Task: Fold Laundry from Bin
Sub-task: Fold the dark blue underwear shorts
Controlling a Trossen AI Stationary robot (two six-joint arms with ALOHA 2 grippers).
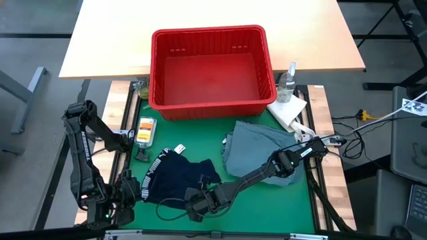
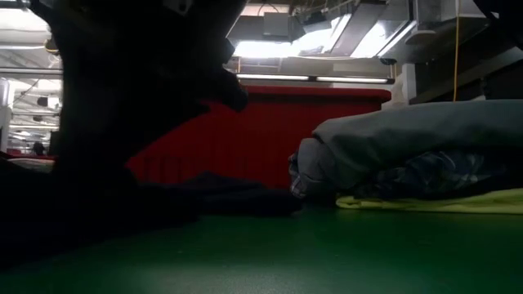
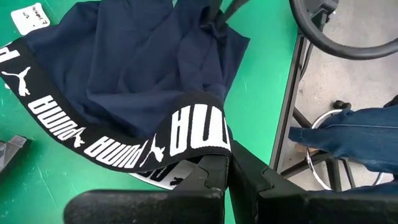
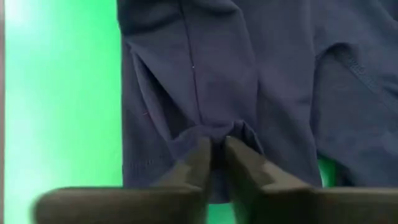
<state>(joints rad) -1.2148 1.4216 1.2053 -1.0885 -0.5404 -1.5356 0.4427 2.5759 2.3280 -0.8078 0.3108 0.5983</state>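
Dark navy garment [image 1: 175, 175] lies spread on the green mat [image 1: 267, 207], at about 7 o'clock from the red bin [image 1: 212, 67], which stands at the table's far side and shows nothing inside from above. Its black waistband with white lettering [image 3: 93, 140] runs along the edge nearest the left arm.

Left gripper [image 3: 227, 163]: jaws closed together on the waistband corner, where the band folds back over itself. Cloth pinched, not merely touched.

Right gripper [image 4: 214, 149]: reaching across from 3 o'clock to the garment's near hem; fingers drawn narrow, with a small pucker of navy cloth gathered between the tips. Judged a grip on the hem.

Grey-blue garment [image 1: 257, 150] sits folded at 5 o'clock from the bin. The low view shows it stacked over the plaid shirt [image 2: 433, 175] and the yellow one [image 2: 441, 202]. White paper towel [image 1: 288, 110] and a clear bottle [image 1: 287, 83] lie at 4 o'clock beside the bin.

Handling notes (judgement):
- Navy piece is light, thin knit; limp, drapes and creases freely.
- The body cloth bunches under a pinch, so a shallow grip may take only one layer or slip out.
- The elastic waistband is the firmest part and the best hold; a stitched hem or seam is next best.
- Holds at two well-separated corners should keep it flat for folding.
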